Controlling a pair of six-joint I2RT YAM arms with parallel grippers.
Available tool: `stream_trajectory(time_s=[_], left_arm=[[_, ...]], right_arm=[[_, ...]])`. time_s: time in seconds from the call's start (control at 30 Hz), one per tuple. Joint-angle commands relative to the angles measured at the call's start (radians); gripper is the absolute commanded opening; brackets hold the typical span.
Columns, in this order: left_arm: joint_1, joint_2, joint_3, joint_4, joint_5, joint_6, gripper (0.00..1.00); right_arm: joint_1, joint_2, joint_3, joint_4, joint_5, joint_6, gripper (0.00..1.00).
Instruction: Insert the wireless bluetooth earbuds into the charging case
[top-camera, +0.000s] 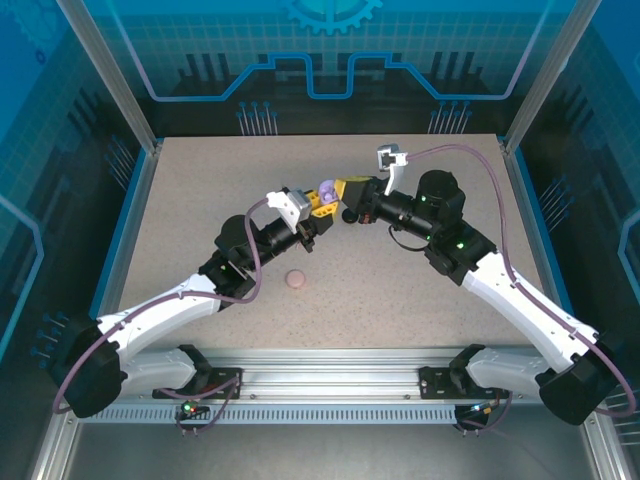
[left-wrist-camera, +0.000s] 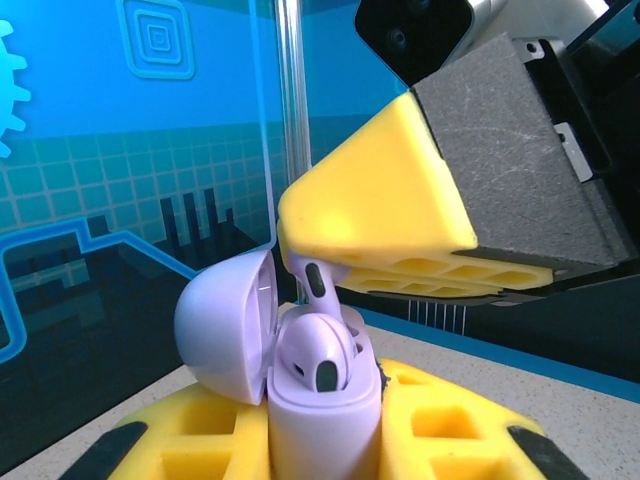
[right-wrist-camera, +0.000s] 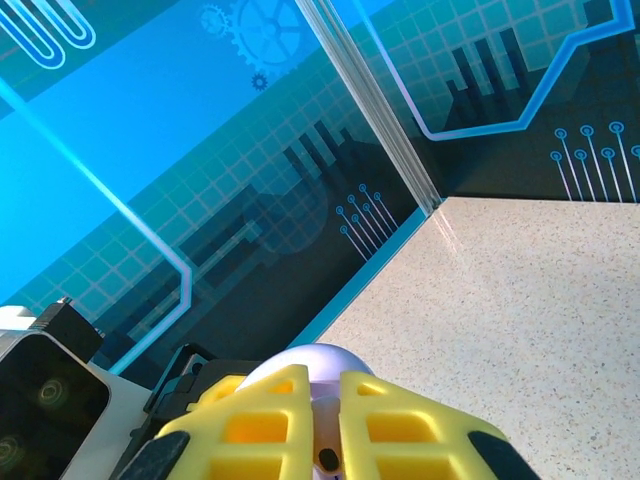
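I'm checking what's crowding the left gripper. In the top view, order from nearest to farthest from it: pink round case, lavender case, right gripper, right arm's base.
1. lavender case, in the left gripper's grip.
2. right gripper, just right, holding a lavender earbud.
3. pink round case, on the table, nearer the bases.
4. right arm's base, near rail, right side.

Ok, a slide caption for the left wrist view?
Left gripper holds the open lavender case, one earbud seated; right gripper pinches the second earbud just over it.
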Motion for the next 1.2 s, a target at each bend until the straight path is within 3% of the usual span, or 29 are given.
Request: stream_trajectory(time_s=[0.0, 0.2, 0.37, 0.63, 0.8, 0.97, 1.07, 1.17], left_arm=[[-0.004, -0.024, 0.055, 0.055, 0.006, 0.014, 0.00], [-0.005, -0.021, 0.055, 0.052, 0.012, 0.006, 0.00], [-0.006, -0.016, 0.053, 0.052, 0.014, -0.001, 0.00], [-0.006, -0.016, 0.041, 0.056, 0.016, -0.007, 0.00], [-0.007, -0.017, 0.030, 0.059, 0.017, -0.011, 0.00], [-0.007, -0.018, 0.025, 0.040, 0.049, 0.004, 0.00], [-0.008, -0.016, 0.025, 0.018, 0.080, 0.011, 0.00], [-0.007, -0.010, 0.024, -0.002, 0.109, 0.008, 0.00]], right_arm=[[0.010, -0.012, -0.014, -0.055, 0.012, -0.025, 0.15], [0.010, 0.012, 0.025, -0.054, 0.025, -0.025, 0.27], [0.007, 0.028, 0.074, -0.047, 0.039, -0.024, 0.62], [-0.017, -0.009, 0.154, -0.072, 0.062, -0.028, 0.91], [-0.037, -0.033, 0.192, -0.151, 0.085, -0.030, 0.93], [-0.062, 0.008, 0.282, -0.357, 0.105, -0.065, 0.87], [-0.079, 0.055, 0.366, -0.503, 0.118, -0.099, 0.73], [-0.087, 0.114, 0.465, -0.628, 0.128, -0.137, 0.50]])
